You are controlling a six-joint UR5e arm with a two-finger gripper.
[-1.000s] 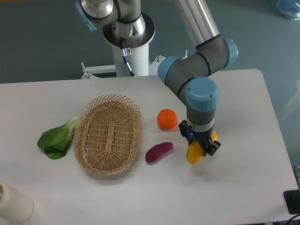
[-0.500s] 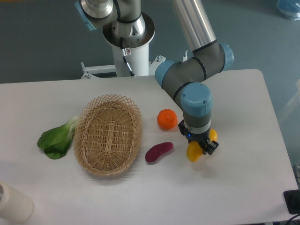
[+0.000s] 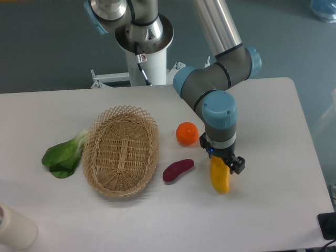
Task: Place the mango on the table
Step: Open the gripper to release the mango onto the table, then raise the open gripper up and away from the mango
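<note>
Camera view: mango (image 3: 220,178) top hidden behind jaws (image 3: 224,164), grip unclear.

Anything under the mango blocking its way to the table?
Nothing visible. The mango is being released from the gripper over bare table; the purple vegetable and orange lie off to the side.

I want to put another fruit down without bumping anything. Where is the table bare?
The table is bare right of the gripper and mango, and along the front edge below the basket. It is crowded mid-table, where the orange and purple vegetable sit between basket and mango.
</note>
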